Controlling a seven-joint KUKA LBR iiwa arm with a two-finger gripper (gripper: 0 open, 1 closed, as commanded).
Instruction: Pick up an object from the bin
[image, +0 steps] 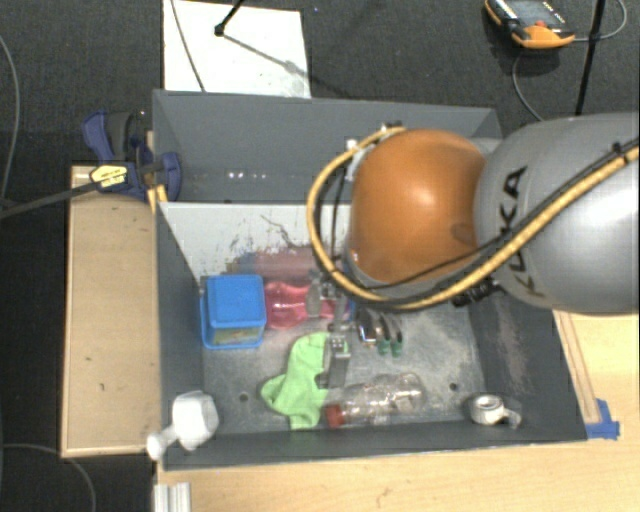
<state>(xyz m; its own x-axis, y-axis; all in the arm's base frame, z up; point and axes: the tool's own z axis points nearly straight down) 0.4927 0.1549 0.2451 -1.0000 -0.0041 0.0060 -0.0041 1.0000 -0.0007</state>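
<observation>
End effector (335, 372) sits low in the bin (445, 350), at the right edge of the green cloth (298, 385), front centre. It's just above the red-capped end of a clear bottle (385, 398) lying on its side. Can't tell if it's wide or narrow: the working end is a dark tangle under the wrist, and nothing is visibly held. My guess is the cloth is the target, but from this angle it could equally be the bottle.

Risks from here:
- Double grab. Cloth and bottle touch or nearly touch at the contact spot, so closing there may pinch both and drop one on the lift.
- Cloth is crumpled and limp. A pinch on a loose fold likely slips out, or drags the cloth across the bottle.
- Bottle is round and slick. A push on its end probably rolls it toward the front wall.
- Pink thing (287, 300) and blue box (234, 310) lie just behind and to the left, so a sideways drift could nudge them.
- Yellow-and-black cable (318, 215) loops off the orange cover (415, 205) and could catch on the back wall.
- The arm (560, 200) covers the bin's middle, so contact is hard to verify.

White plastic piece (192, 418) in the front-left corner and metal ring (488, 409) at front right are well apart from all this.

Writing: "KUKA" on the grey arm casing. No readable label on the box, the bottle or anything else.
</observation>
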